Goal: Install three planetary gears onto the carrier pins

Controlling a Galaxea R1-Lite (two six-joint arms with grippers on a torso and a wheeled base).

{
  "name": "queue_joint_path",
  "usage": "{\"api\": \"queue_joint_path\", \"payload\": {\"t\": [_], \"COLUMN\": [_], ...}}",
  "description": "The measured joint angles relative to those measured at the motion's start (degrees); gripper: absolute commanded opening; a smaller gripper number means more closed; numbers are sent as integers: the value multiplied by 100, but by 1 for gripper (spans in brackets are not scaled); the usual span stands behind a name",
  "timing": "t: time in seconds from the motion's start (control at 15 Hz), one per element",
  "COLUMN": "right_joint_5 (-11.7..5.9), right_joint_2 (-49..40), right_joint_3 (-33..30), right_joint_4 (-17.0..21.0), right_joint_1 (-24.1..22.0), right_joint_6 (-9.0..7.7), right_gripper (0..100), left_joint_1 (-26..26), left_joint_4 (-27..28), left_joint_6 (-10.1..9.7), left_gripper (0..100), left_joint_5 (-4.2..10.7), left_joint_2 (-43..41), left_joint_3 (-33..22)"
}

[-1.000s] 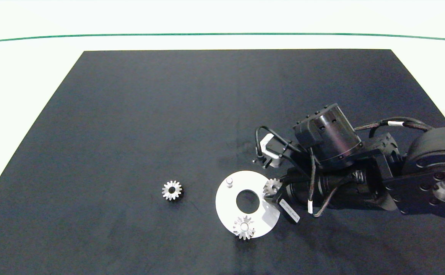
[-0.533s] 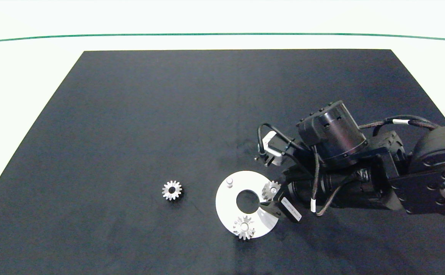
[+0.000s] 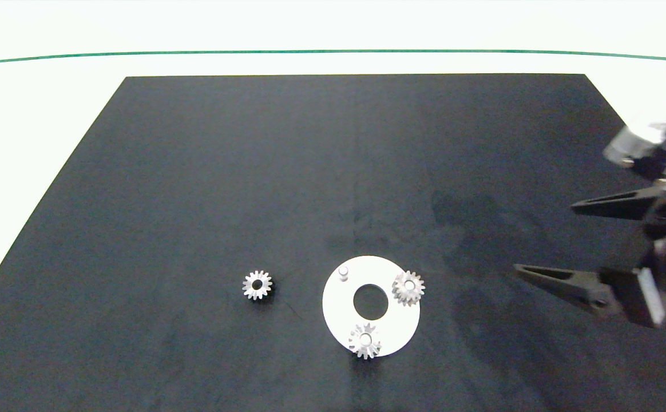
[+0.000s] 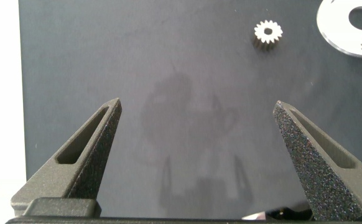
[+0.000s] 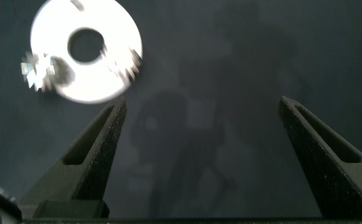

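Out on the left, one of the planetary gears, the loose gear point(image 3: 257, 285), lies flat on the black mat point(image 3: 195, 171), toward its near edge and a short way left of the white disc point(image 3: 344, 309). The left gripper point(image 4: 196, 134) is out of the head view, fingers spread wide and empty, looking down on that loose gear point(image 4: 268, 32) ahead of it.

On to the disc: one bare pin point(image 3: 343, 273) stands on its far-left part, the side facing the loose gear. Two gears are on already, the far-right gear point(image 3: 408, 287) and the near gear point(image 3: 365, 340), each apparently seated on its pin, though the wrist view is too smeared to confirm.

Over at the mat's right edge, the right gripper point(image 3: 544, 240) hangs wide open and empty, well apart from the disc.

The left arm looks the nearer to that last gear, and the carry is short, rightward to the bare pin.
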Motion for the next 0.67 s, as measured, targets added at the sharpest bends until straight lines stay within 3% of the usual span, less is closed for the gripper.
{"api": "queue_joint_path", "payload": {"t": [0.13,0.33,0.47,0.6,0.67], "right_joint_5": [-17,-30,-33,-33,-35], "right_joint_2": [-896,-2048,-2492,-2697,-2773], "right_joint_3": [283,705,879,892,906], "right_joint_4": [435,1009,1081,1079,1081], "right_joint_1": [-229,-719,-898,-985,-1031], "right_joint_6": [-4,7,18,38,124], "right_gripper": [100,100,100,100,100], "left_joint_1": [-174,-962,-1542,-2244,-2523], "left_joint_4": [-266,-951,-1725,-2221,-2350], "left_joint_6": [111,221,347,428,439], "left_gripper": [100,100,100,100,100], "left_joint_5": [-6,107,380,840,1059], "left_joint_2": [471,1530,2348,3133,3483], "left_joint_3": [0,-10,-35,-149,-250]}}
